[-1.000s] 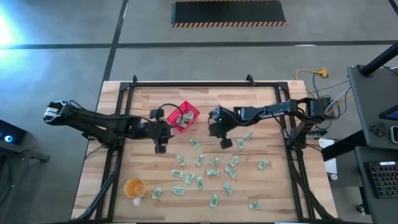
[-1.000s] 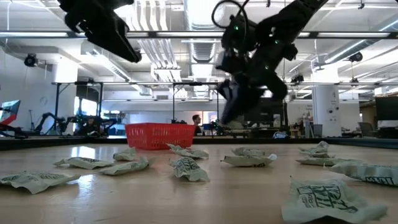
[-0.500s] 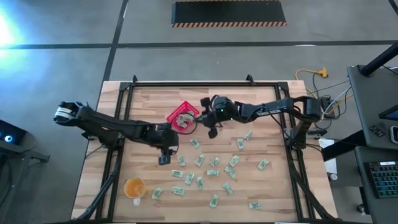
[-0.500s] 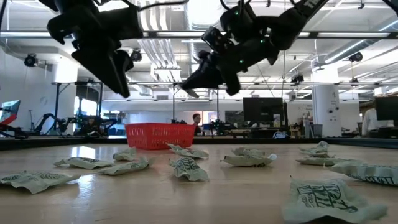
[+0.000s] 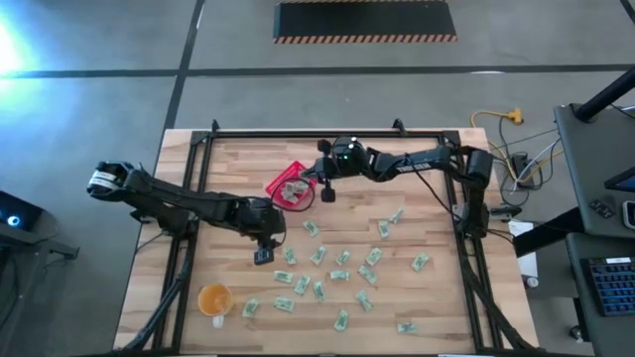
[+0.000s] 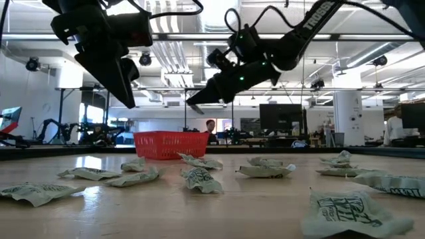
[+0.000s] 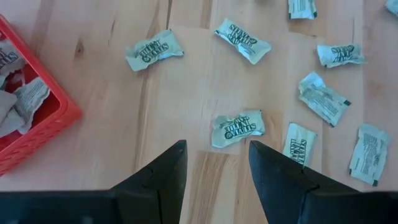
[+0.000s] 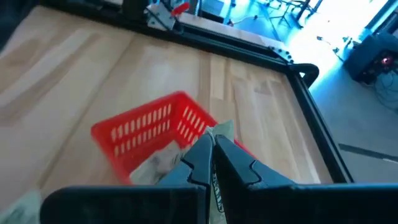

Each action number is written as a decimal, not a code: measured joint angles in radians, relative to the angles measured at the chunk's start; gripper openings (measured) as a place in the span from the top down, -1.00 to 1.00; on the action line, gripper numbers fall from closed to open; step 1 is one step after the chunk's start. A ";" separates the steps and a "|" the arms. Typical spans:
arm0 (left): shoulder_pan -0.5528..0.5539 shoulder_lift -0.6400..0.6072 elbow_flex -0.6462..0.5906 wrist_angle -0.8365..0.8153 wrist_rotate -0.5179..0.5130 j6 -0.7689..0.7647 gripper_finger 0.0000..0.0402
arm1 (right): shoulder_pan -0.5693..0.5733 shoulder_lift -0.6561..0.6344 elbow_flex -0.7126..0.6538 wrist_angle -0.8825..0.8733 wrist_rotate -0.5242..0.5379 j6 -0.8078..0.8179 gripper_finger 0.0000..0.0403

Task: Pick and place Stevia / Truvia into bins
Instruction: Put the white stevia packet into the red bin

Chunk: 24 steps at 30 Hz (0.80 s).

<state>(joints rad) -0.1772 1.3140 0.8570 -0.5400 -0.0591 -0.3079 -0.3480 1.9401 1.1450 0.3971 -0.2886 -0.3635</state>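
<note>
Many pale green and white packets point(image 5: 337, 273) lie flat on the wooden table. The red basket point(image 5: 291, 186) stands left of the table's middle with several packets inside it point(image 8: 158, 160). My right gripper point(image 5: 322, 190) hangs at the basket's right side, shut on one packet point(image 8: 221, 130). In the low view it point(image 6: 194, 105) is well above the basket point(image 6: 169, 145). My left gripper point(image 5: 263, 255) hovers nearer the near edge, open point(image 7: 214, 168), pointing down. A packet point(image 7: 238, 128) lies on the wood just ahead of its fingertips, untouched. My right gripper pinches one packet between its two fingers. A crumpled end point(image 8: 222, 129) sticks out past the fingertips, and printed paper point(image 8: 217, 186) shows farther back between them. The fingers slant down from the table's right side. The packet is lifted clear, over the basket's rim point(image 8: 198, 118).
An orange cup point(image 5: 214, 297) stands near the table's near left corner. Loose packets spread over the near middle and right point(image 5: 419, 262). A black frame point(image 5: 327, 132) runs along the table's edges. Bare wood lies along the far side point(image 5: 397, 164).
My right gripper has risen from the middle of the table and travelled toward the far left, to the basket's right side. My left gripper has moved away from the basket toward the near edge and come down over the loose packets.
</note>
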 joint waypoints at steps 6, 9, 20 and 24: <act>-0.003 0.000 0.000 -0.002 -0.001 0.000 0.22 | -0.009 0.093 0.115 -0.080 -0.001 0.073 0.96; -0.003 0.000 0.000 -0.009 -0.001 0.001 0.22 | -0.010 0.128 0.192 -0.211 0.000 0.076 0.96; -0.003 0.008 0.000 0.002 -0.011 0.009 0.22 | -0.013 0.159 0.250 -0.314 -0.001 0.042 0.68; -0.003 0.008 -0.005 0.020 -0.031 0.009 0.22 | -0.015 0.150 0.250 -0.318 -0.001 0.033 0.44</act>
<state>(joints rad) -0.1806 1.3224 0.8517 -0.5199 -0.0898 -0.2993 -0.3630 2.0897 1.3949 0.0790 -0.2901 -0.3303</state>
